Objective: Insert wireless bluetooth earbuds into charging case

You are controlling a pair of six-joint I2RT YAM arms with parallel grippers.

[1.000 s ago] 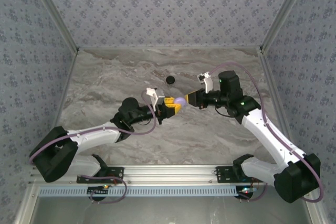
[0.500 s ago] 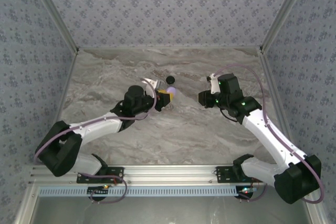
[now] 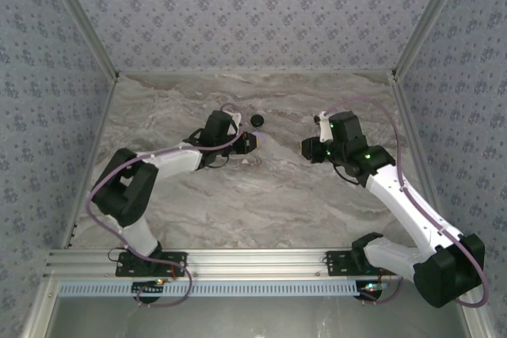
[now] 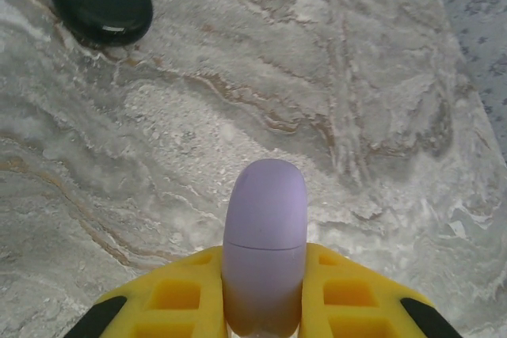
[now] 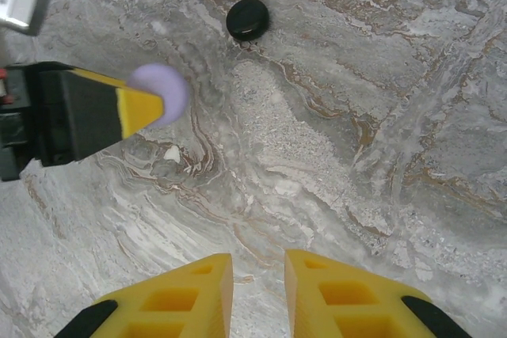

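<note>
Black charging case lies just far of the left pincer, clenched on a lavender disc; the right pincer, parted and empty, hangs farther right.

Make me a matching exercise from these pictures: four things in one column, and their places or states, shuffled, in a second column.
Column one:
1. black round case
2. lavender piece
3. left gripper
4. right gripper

Column two:
A. jaws slightly apart, holding nothing
B. lying on the marble table, untouched
C. shut on something
D. pinched between two jaws, sticking out past them

Pairs: 1-B, 2-D, 3-C, 4-A.
</note>
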